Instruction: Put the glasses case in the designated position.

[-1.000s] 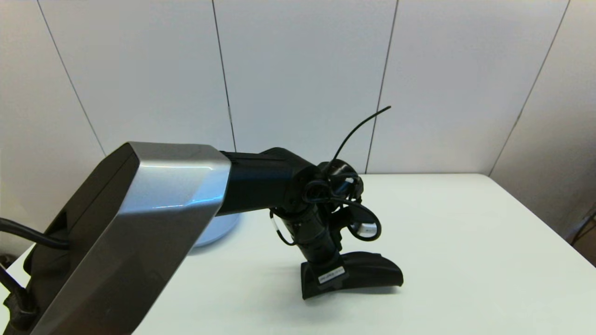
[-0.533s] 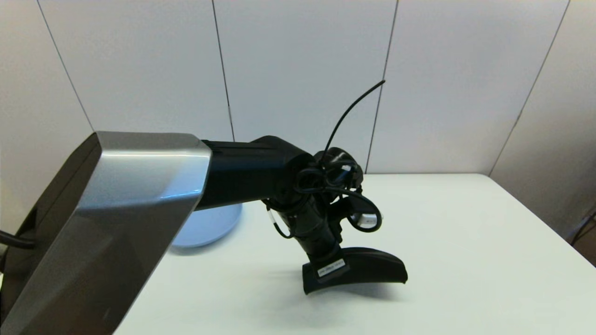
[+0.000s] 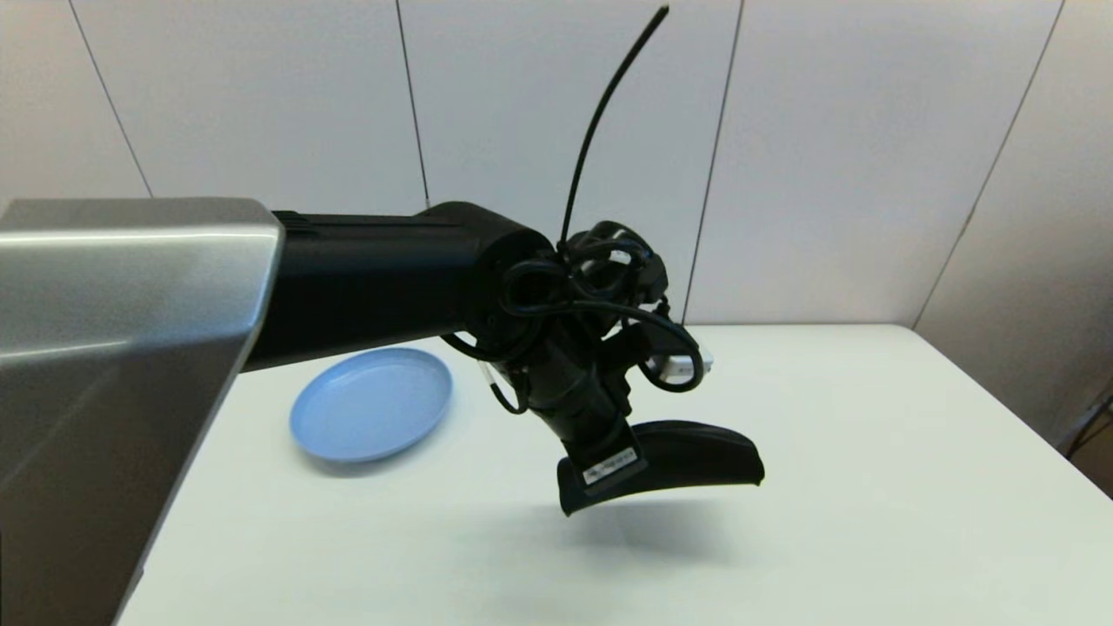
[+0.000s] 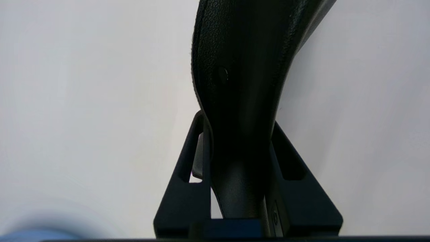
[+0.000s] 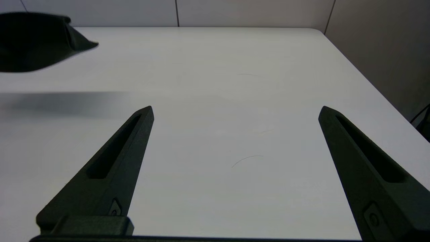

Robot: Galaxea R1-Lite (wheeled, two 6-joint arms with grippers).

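Note:
The glasses case (image 3: pixel 696 456), a matte black oblong pouch, hangs level in the air above the middle of the white table (image 3: pixel 869 435), its shadow on the surface below it. My left gripper (image 3: pixel 600 476) is shut on its left end. In the left wrist view the case (image 4: pixel 242 60) runs up between the two fingers (image 4: pixel 183 188), pinched tight. My right gripper (image 5: pixel 237 109) stands open low over the table's right part, holding nothing, with the case (image 5: pixel 33 40) farther off. No mark for the designated position shows on the tabletop.
A light blue round plate (image 3: pixel 374 404) lies on the table's left part, behind my left forearm. The table's right edge (image 5: pixel 369 87) and back wall are close. A cable loop sticks up from my left wrist (image 3: pixel 609 104).
My left arm has risen, lifting the glasses case off the table into the air. The plate, mostly hidden behind the arm before, now shows whole.

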